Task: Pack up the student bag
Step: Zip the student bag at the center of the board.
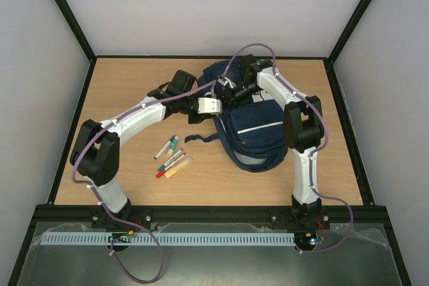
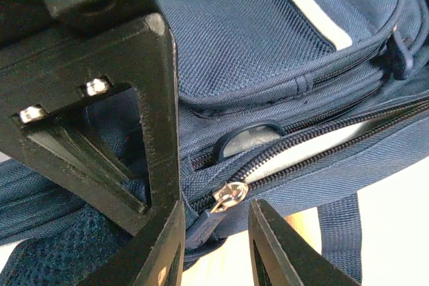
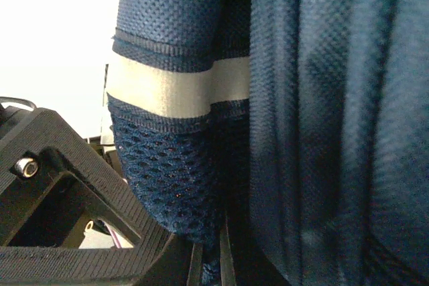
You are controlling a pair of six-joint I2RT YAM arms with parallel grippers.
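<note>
The student bag [image 1: 251, 132], navy with white stripes, lies on the table right of centre, its top end toward the back. Both grippers meet at that end. My left gripper [image 1: 223, 100] is open, its jaws a narrow gap apart. In the left wrist view the left gripper [image 2: 216, 222] straddles the metal zip slider [image 2: 230, 195], and the dark pull tab [image 2: 200, 231] hangs against the left finger. The zip beyond it gapes, showing pale lining [image 2: 315, 149]. My right gripper [image 1: 236, 89] is shut; in its wrist view the right gripper [image 3: 211, 259] pinches the bag's mesh strap [image 3: 167, 179].
Several markers [image 1: 171, 155] lie on the wooden table [image 1: 120, 98] left of the bag, in front of my left arm. A loose dark strap [image 1: 198, 138] trails from the bag toward them. Black frame rails edge the table on all sides.
</note>
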